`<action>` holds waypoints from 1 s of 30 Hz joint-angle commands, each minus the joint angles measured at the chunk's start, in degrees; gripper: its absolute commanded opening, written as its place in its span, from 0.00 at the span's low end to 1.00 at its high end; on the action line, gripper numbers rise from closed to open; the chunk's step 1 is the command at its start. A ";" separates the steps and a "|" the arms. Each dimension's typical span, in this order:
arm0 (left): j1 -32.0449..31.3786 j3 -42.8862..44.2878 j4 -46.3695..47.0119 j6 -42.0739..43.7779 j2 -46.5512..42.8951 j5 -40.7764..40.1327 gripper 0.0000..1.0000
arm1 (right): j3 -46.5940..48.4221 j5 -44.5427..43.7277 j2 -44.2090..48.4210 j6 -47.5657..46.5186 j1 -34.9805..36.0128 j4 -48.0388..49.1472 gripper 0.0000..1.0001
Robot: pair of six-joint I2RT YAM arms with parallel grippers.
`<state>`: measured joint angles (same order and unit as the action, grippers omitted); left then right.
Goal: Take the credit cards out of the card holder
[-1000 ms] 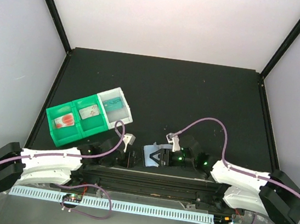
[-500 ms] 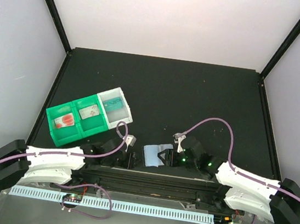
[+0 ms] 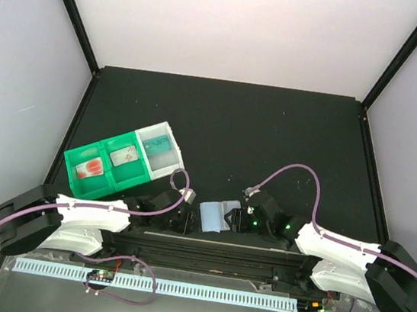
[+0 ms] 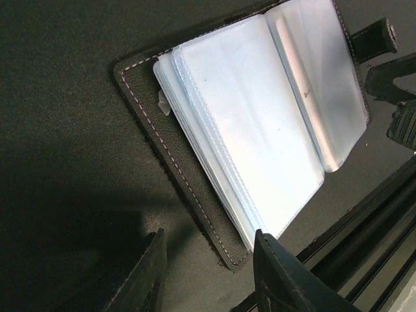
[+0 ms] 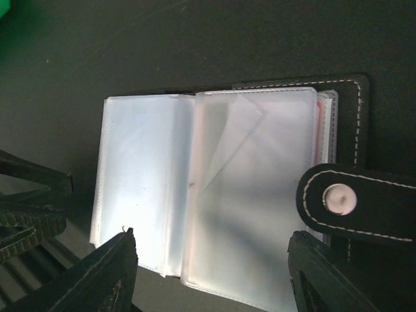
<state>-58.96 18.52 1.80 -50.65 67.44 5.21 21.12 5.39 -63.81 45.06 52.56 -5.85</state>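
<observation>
The card holder (image 3: pixel 214 216) lies open on the black mat near the front edge, between my two grippers. In the left wrist view its pale-blue sleeves (image 4: pixel 260 123) sit on a black stitched cover. My left gripper (image 4: pixel 211 273) is open, with the cover's near corner between its fingers. My right gripper (image 5: pixel 211 279) is open and wide over the sleeves (image 5: pixel 214 188). A reddish card edge (image 5: pixel 318 130) shows behind the right-hand sleeves. A teal card (image 3: pixel 160 146) lies in the white bin. A card with reddish print (image 3: pixel 91 167) lies in the green tray.
The green two-compartment tray (image 3: pixel 76 183) and the white bin (image 3: pixel 173 140) stand left of the holder. The holder's black snap strap (image 5: pixel 354 201) lies beside my right finger. A black rail (image 3: pixel 204 248) runs along the front edge just in front of the holder.
My left arm has swung in and its gripper has come closer to the holder's left edge. My right gripper has drawn back a little to the right, still over the holder.
</observation>
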 commanded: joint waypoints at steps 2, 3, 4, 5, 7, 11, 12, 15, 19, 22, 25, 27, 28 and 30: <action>-0.10 1.89 2.41 0.69 1.56 1.01 0.38 | -0.92 -3.10 -1.13 -0.61 -0.35 0.84 0.64; -0.10 1.91 2.44 0.73 1.73 1.01 0.38 | -1.07 -2.98 -1.40 -0.60 -0.35 1.27 0.64; -0.10 1.87 2.51 0.73 1.86 1.03 0.38 | -1.16 -2.93 -1.55 -0.61 -0.33 1.50 0.64; -0.10 1.87 2.55 0.69 2.05 1.03 0.38 | -1.17 -2.93 -1.84 -0.63 -0.35 1.55 0.64; -0.08 1.87 2.59 0.73 2.36 0.94 0.37 | -1.09 -3.15 -2.26 -0.90 -0.35 1.46 0.64; -0.10 2.00 2.83 0.73 2.90 0.94 0.37 | -1.17 -3.88 -3.14 -1.46 -0.35 1.46 0.64; -0.08 2.04 2.85 0.73 3.02 0.94 0.37 | -1.17 -3.87 -3.37 -1.49 -0.35 1.45 0.64; -0.10 2.12 3.16 0.62 3.40 1.08 0.36 | -1.17 -3.85 -3.77 -1.70 -0.35 1.51 0.64; -0.10 2.19 4.52 0.40 4.11 2.14 0.36 | -1.18 -2.33 -3.95 -2.08 -0.35 2.43 0.64; -0.10 2.66 4.80 0.53 5.07 2.60 0.35 | -1.09 -0.85 -3.35 -1.75 -0.35 3.08 0.64; -0.13 2.83 4.79 0.60 5.55 2.70 0.35 | -1.17 0.19 -1.73 -1.30 -0.35 3.57 0.64; -0.10 2.83 4.71 0.64 5.60 2.63 0.35 | -0.94 0.29 -0.39 -1.29 -0.35 3.12 0.64; -0.10 2.80 4.70 0.64 5.60 2.61 0.35 | -0.79 0.36 0.21 -1.41 -0.35 2.99 0.64; -0.10 2.75 4.62 0.73 5.60 2.60 0.35 | -0.74 0.83 1.39 -1.46 -0.39 2.98 0.64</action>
<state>-58.96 19.49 5.34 -50.61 72.62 7.33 20.43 5.23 -64.97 43.79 52.36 -3.86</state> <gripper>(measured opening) 0.350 0.638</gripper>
